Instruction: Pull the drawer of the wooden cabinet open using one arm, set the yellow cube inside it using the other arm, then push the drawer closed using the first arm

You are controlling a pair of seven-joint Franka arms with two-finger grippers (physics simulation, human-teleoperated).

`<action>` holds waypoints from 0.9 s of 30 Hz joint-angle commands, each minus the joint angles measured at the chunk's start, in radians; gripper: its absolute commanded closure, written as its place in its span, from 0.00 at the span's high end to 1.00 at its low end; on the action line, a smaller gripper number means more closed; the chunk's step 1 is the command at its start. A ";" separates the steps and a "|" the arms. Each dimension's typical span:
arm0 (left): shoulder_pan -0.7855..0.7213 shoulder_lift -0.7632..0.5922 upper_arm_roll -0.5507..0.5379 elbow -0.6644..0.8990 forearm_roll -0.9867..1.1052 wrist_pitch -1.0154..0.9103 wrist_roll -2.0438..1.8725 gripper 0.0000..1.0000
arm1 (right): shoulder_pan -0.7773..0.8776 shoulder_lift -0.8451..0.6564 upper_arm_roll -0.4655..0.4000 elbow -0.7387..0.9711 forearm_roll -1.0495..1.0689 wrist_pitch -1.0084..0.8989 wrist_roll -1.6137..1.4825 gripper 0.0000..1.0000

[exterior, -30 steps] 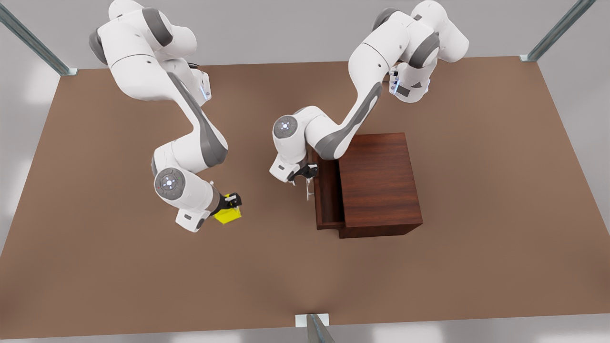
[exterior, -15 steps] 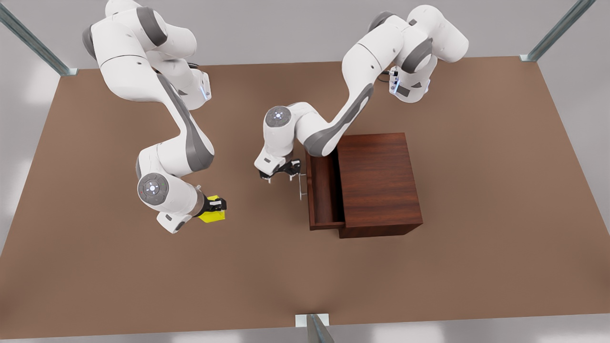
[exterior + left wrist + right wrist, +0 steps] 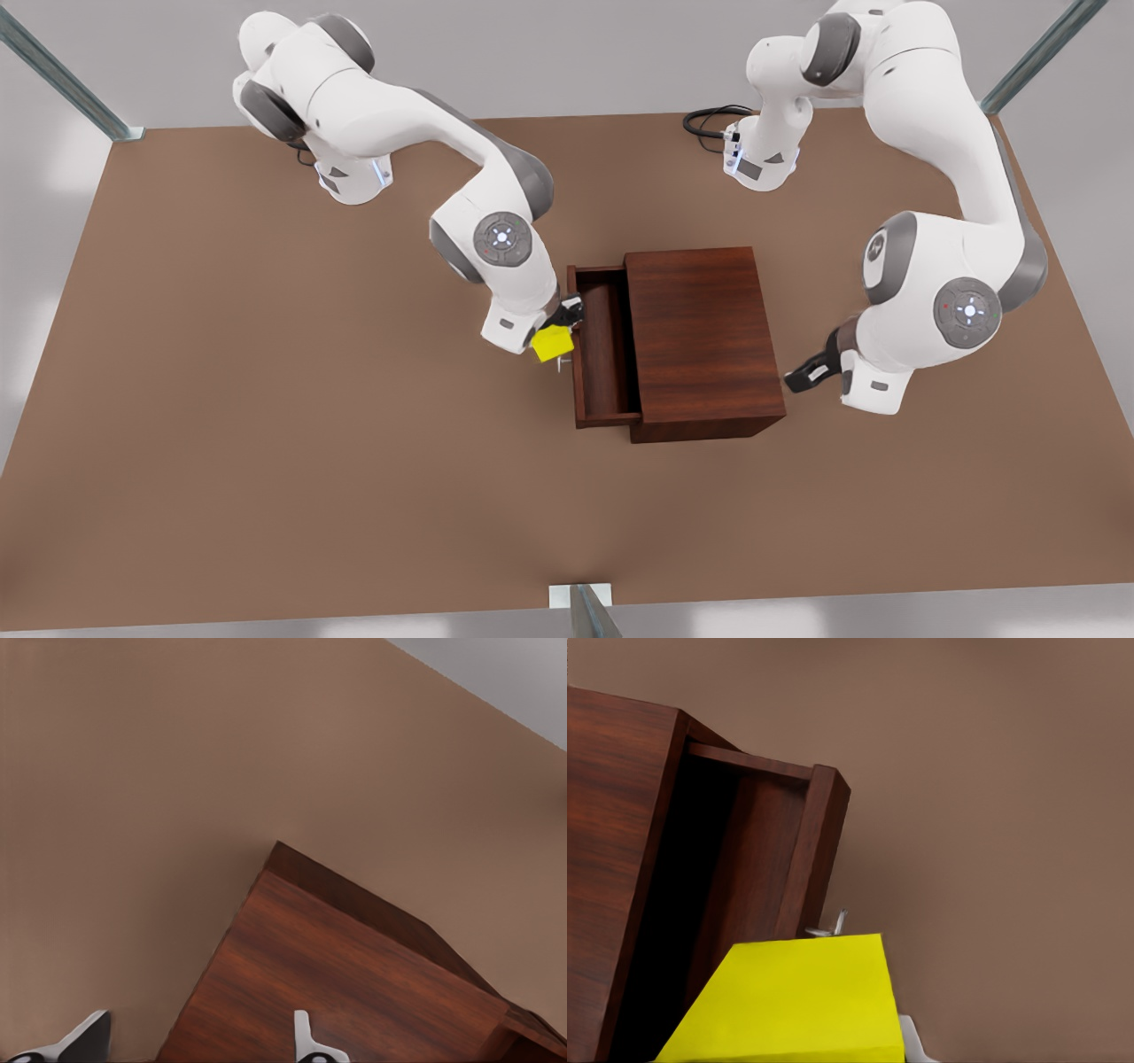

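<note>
Standing near the middle of the brown table, well in from every edge, the wooden cabinet has its drawer pulled out toward the front view's left, the silver handle on its front. The left gripper waits just beside the cabinet's far side from the drawer, jaws apart and empty, while the right gripper hangs at the drawer's front edge, clamped on the yellow cube just outside the tray.
</note>
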 commanded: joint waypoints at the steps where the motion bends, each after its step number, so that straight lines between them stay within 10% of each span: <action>1: 0.004 -0.004 0.021 0.000 0.026 -0.150 0.575 1.00 | 0.033 0.042 -0.003 0.048 -0.020 -0.010 0.541 0.62; 11: 0.027 -0.035 0.026 0.000 0.046 -0.196 0.568 1.00 | 0.133 0.171 -0.003 0.139 -0.020 0.008 0.671 0.62; 12: 0.028 -0.035 0.026 0.000 0.046 -0.198 0.568 1.00 | 0.135 0.177 -0.004 0.139 -0.020 0.007 0.671 0.92; 13: 0.027 -0.035 0.026 0.000 0.046 -0.199 0.568 1.00 | 0.133 0.176 -0.004 0.139 -0.020 0.004 0.667 1.00; 17: 0.027 -0.035 0.027 0.000 0.043 -0.201 0.568 1.00 | 0.118 0.160 -0.009 0.137 -0.028 -0.016 0.627 1.00; 24: -0.012 -0.034 -0.373 0.000 -0.051 0.014 -0.521 0.97 | -0.412 -0.453 -0.081 -0.246 -0.049 -0.219 -0.283 1.00; 27: -0.071 0.008 -0.404 -0.006 -0.123 0.353 -1.128 0.41 | -0.412 -0.495 -0.239 -0.407 0.017 -0.147 -0.459 1.00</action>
